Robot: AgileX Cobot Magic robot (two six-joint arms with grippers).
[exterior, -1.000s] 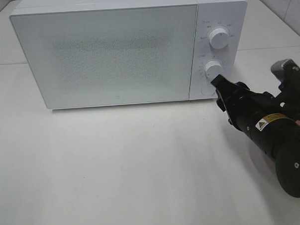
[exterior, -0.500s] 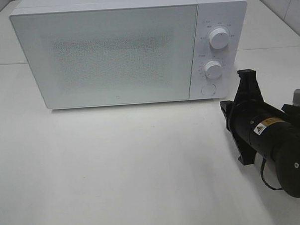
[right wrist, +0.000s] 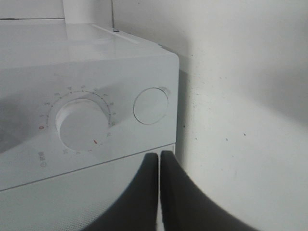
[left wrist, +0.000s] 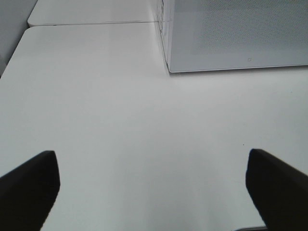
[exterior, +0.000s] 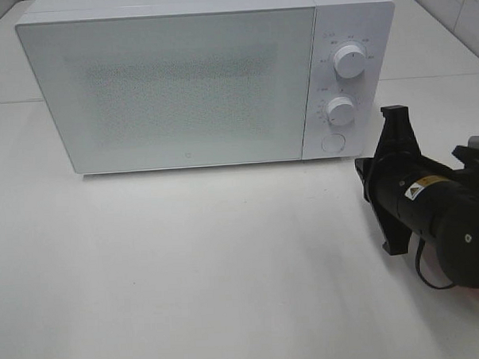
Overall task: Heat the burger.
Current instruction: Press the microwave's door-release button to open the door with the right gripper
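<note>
White table (exterior: 188, 269), one microwave (exterior: 172, 87), two dials (exterior: 350, 61)

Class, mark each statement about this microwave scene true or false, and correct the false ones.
1. The microwave has its door closed. True.
2. The right gripper is wide open. False: its fingers are pressed together.
3. A burger sits in front of the microwave. False: no burger shows in any view.
4. The control panel has an upper knob, a lower knob and a round button beneath them. True.
5. The left gripper grips a plate. False: it is open, with only bare table between its fingers.
</note>
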